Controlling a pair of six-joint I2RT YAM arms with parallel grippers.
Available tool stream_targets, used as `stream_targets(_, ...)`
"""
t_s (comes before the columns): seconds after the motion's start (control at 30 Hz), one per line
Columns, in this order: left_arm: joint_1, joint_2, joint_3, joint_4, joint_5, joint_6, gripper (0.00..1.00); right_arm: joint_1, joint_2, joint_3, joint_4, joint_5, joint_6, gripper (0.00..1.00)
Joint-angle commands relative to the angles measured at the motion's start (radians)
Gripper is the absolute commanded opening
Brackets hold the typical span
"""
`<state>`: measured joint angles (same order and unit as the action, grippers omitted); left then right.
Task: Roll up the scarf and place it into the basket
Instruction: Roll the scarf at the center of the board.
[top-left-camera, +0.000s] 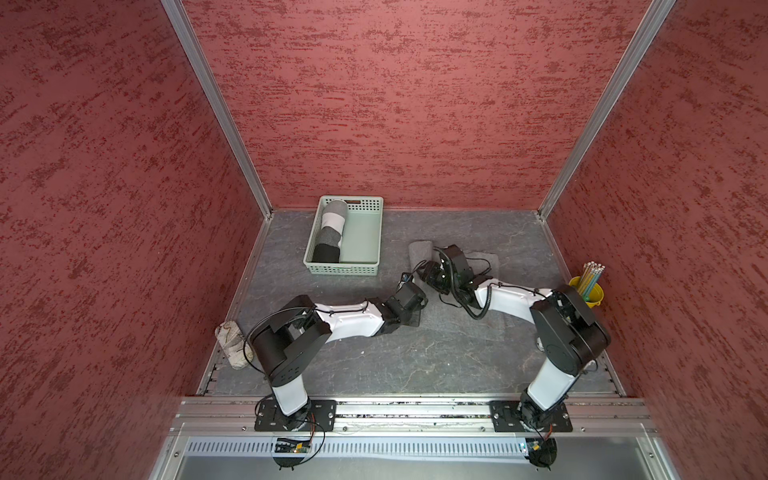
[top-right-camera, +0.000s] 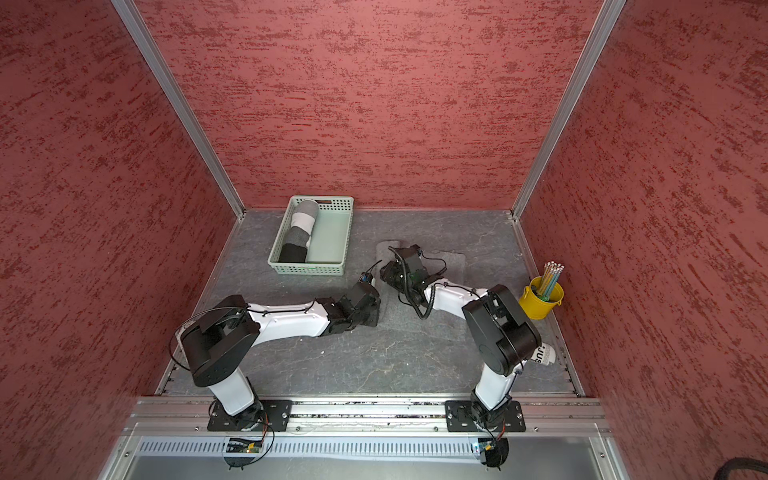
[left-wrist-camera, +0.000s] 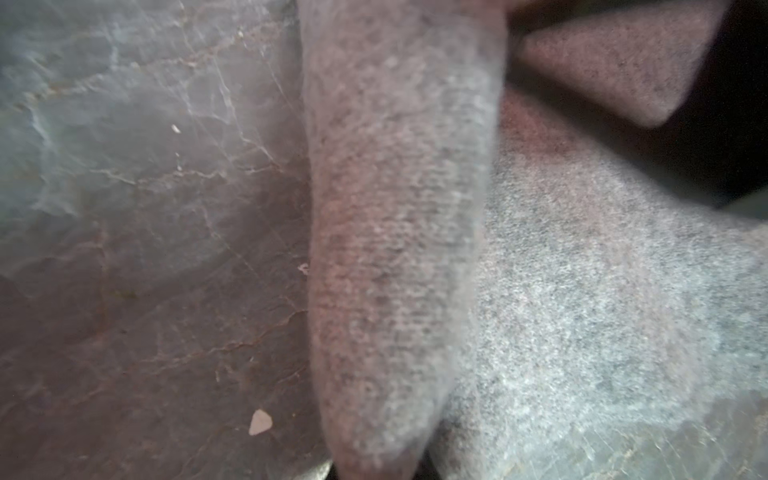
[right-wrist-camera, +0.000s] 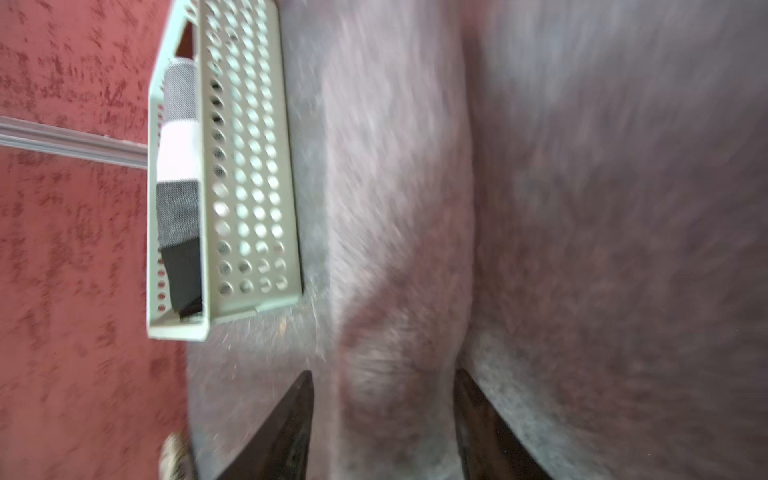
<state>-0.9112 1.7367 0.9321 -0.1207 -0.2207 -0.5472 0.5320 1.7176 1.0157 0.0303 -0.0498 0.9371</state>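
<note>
Nearest the lens, we see the plain grey knitted scarf (left-wrist-camera: 395, 249) standing in a ridge, pinched by the closed left gripper (top-left-camera: 409, 291). Fingers of the right gripper (right-wrist-camera: 383, 372) stand apart, straddling that ridge. We locate the scarf on the grey marbled table (top-left-camera: 374, 361), beside the pale mint-green perforated plastic basket (top-left-camera: 340, 270), outside it.

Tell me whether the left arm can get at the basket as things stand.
Probably yes. The basket sits just beyond the left hand, with only table between them. The hand looks shut on the grey scarf, though, so it would drag that along.
</note>
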Motion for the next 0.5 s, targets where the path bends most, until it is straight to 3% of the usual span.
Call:
stream_targets(0.0,-0.017,0.024,0.036,-0.036,-0.070,0.036,0.00,-0.008,-0.054,0.118,-0.237,0.190,-0.138,0.58)
stream_targets(0.27,-0.034,0.051,0.071,-0.060,-0.079,0.055,0.00,-0.010,0.132,0.402,-0.381,0.126,-0.257,0.59)
stream_targets(0.47,-0.036,0.056,0.077,-0.065,-0.074,0.055,0.00,-0.009,0.252,0.516,-0.454,0.103,-0.300,0.64)
